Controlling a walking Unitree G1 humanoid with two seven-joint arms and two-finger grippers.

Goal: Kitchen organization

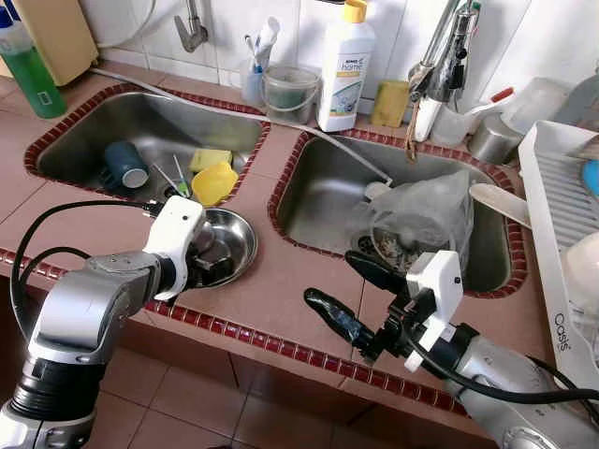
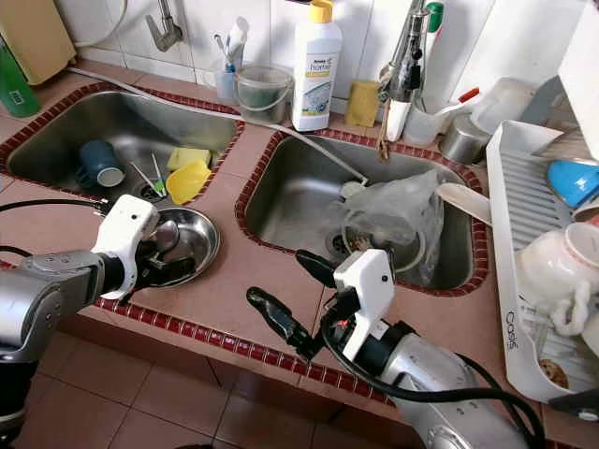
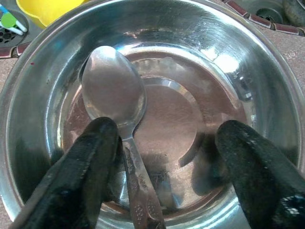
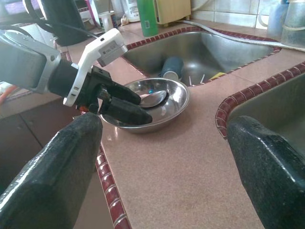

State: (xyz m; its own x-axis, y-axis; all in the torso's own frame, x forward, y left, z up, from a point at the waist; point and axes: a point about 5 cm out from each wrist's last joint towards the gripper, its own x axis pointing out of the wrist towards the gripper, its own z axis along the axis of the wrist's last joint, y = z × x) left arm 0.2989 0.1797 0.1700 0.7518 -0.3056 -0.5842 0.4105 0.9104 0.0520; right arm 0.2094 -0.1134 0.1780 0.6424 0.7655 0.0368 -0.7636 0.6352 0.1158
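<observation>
Steel bowl (image 1: pixel 236 245) on counter (image 1: pixel 281 299) strip between two sinks, near counter's front edge, at left sink's (image 1: pixel 84 131) front right corner. Spoon (image 3: pixel 114 100) lies inside bowl, scoop toward far rim, handle toward left gripper (image 3: pixel 167 143). Left gripper reaches into bowl, fingers (image 3: pixel 86 167) spread wide; spoon handle passes just beside one finger, not clamped. Right gripper (image 1: pixel 351 290) hovers over counter's front edge before right sink (image 1: pixel 328 196), fingers wide apart, empty, well apart from bowl.
</observation>
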